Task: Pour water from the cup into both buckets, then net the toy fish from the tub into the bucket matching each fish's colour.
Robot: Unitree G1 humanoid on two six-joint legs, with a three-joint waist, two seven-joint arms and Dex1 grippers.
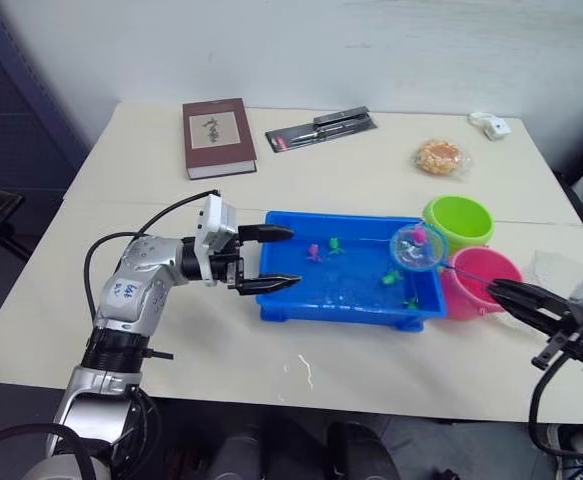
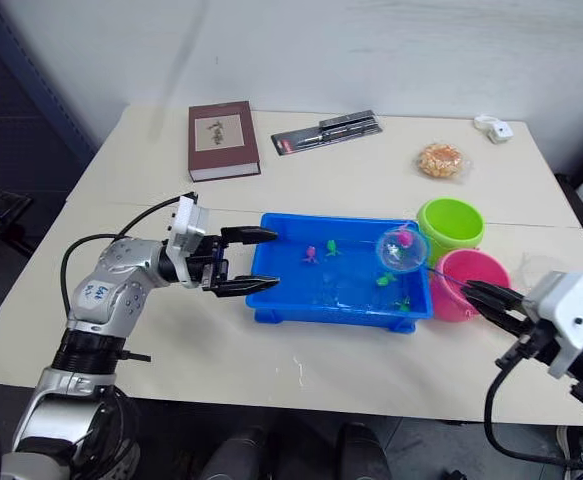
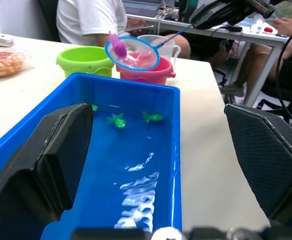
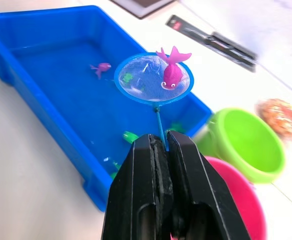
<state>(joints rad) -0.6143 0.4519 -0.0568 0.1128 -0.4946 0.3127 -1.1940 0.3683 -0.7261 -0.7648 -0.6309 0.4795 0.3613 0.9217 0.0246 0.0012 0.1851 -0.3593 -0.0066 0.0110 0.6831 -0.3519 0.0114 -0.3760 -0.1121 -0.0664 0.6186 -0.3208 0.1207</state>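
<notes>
Right gripper clamping net by its thin handle, holding hoop above right end of tub, near green bucket and pink bucket. Pink fish lying in hoop. Left gripper hovering at tub's left end, fingers spread apart above tub's rim. More fish sitting in tub water. Tub and buckets standing on bench.

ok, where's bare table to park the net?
Free: the near strip in front of the tub, and the patch between book and snack bag. Crowded: the tub's right end, by the green bucket and pink bucket.
</notes>
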